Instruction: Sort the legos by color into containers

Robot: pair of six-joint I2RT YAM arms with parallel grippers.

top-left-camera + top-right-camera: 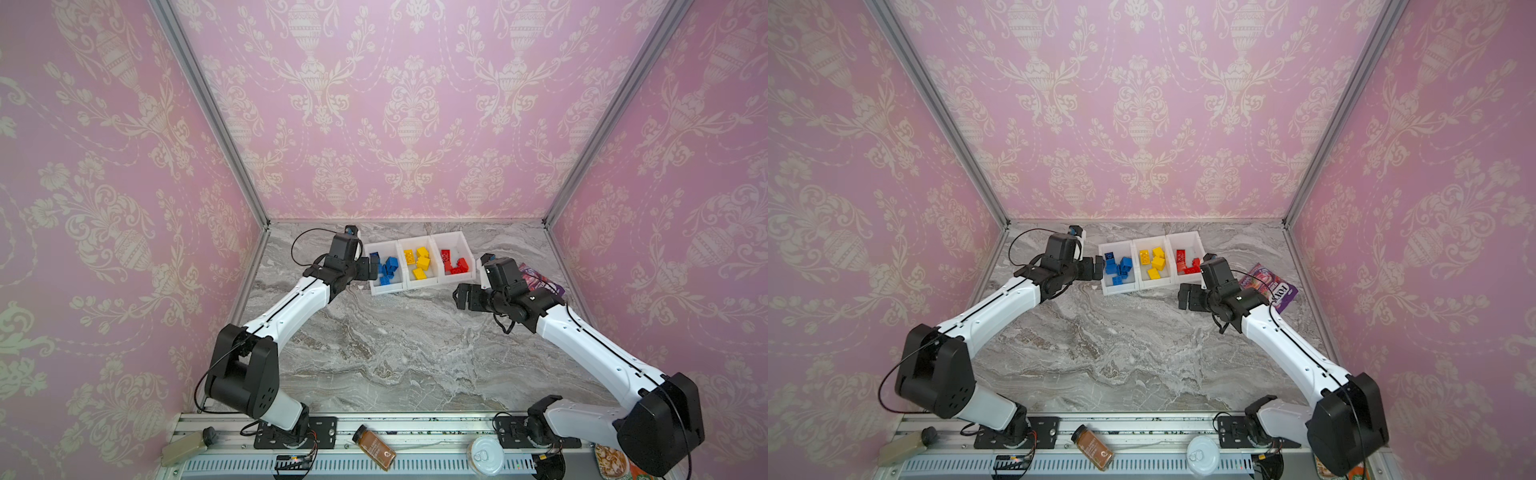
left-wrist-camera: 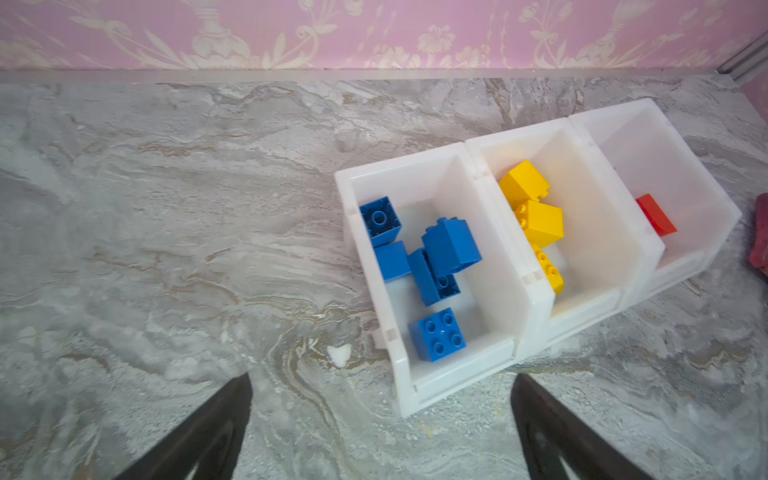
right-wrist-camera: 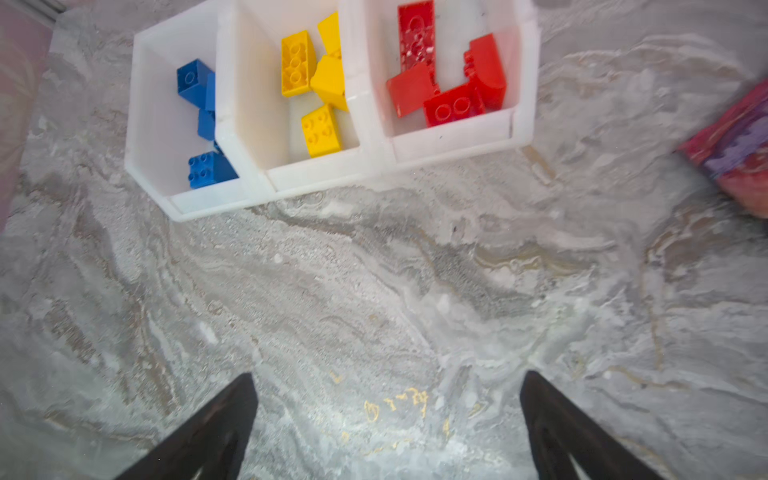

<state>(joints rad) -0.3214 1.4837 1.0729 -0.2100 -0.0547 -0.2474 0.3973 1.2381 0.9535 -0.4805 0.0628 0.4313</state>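
Observation:
Three joined white containers (image 1: 388, 287) (image 1: 1121, 289) stand near the back wall in both top views. The left one holds blue legos (image 1: 386, 268) (image 2: 451, 245), the middle one yellow legos (image 1: 419, 262) (image 3: 322, 131), and the right one red legos (image 1: 455, 264) (image 3: 453, 106). My left gripper (image 1: 370, 266) (image 2: 380, 376) hangs open beside the blue bin's outer left wall, with nothing between its fingers. In front of the red bin, well above the marble, my right gripper (image 1: 459, 296) (image 3: 386, 376) is open and empty. No loose legos show on the table.
A purple and red snack packet (image 1: 540, 280) (image 3: 735, 153) lies right of the bins, behind the right wrist. On the front rail lie a spice jar (image 1: 374, 446) and a white-lidded can (image 1: 486, 455). Pink walls enclose three sides.

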